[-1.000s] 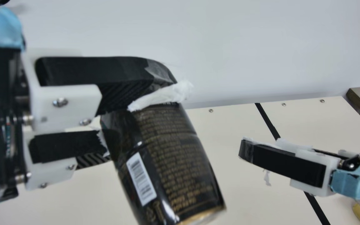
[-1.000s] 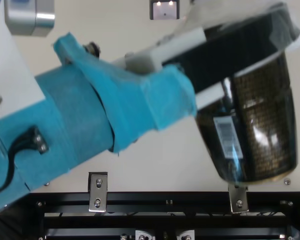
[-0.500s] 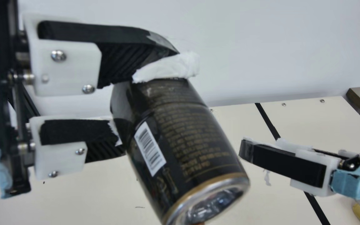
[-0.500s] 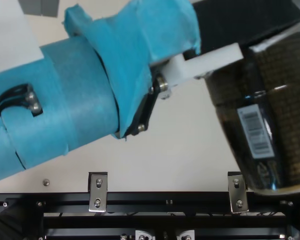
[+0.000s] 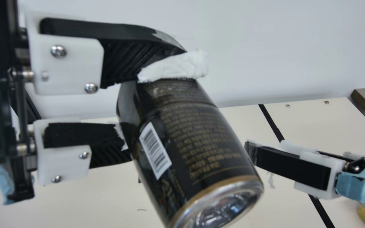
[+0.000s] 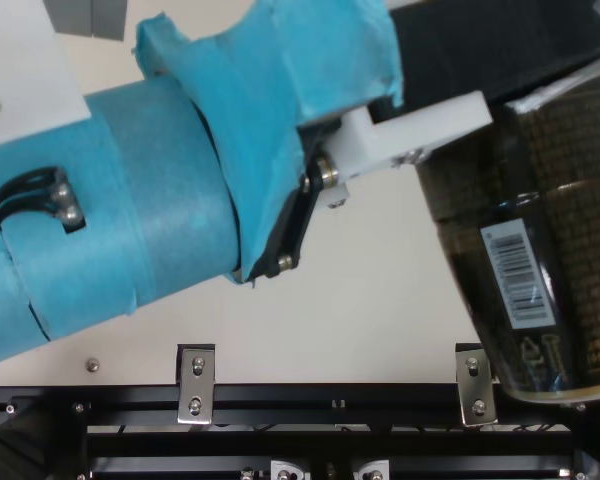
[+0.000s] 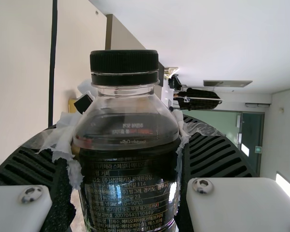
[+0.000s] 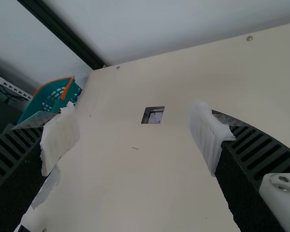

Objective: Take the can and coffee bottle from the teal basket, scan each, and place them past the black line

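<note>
Left gripper (image 5: 159, 104), parted bottle-wide, clamps the coffee bottle (image 5: 198, 139); right gripper (image 5: 265, 146) gapes wide

The coffee bottle (image 5: 182, 136) is hanging in the air above the cream surface (image 5: 280, 196), held between the fingers of the left gripper (image 5: 157, 104). It is leaning at a slant, its base turning toward the main view and its white barcode showing on a black label with gold print. Its black cap is sitting on a clear neck above dark liquid. The teal basket (image 8: 53, 99), orange-rimmed and perforated, is standing by the surface's edge. The black line (image 5: 269, 122) is running straight across the surface.
</note>
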